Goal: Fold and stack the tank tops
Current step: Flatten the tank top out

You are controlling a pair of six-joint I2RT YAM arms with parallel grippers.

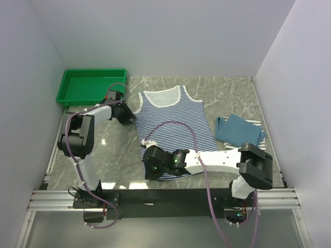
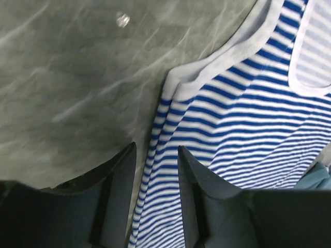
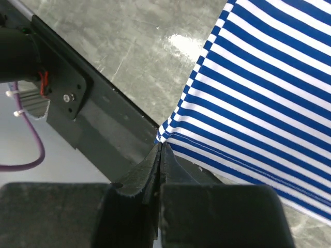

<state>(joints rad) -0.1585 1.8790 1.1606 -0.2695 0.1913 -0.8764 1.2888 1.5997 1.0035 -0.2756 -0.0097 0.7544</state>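
While my right gripper (image 3: 160,150) pinches only the hem corner of the blue-and-white striped tank top (image 1: 173,121), flat on the table (image 1: 227,93), lifting may slip it free; my left gripper (image 2: 156,151) straddles its armhole edge, jaws apart, holding nothing.

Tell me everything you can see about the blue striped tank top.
The striped tank top is soft blue-and-white cloth, white trim at neck and armholes. It lies flat on the marble table, neckline away from the arms. The right claw is shut on its near hem corner; the open left claw straddles its side edge.
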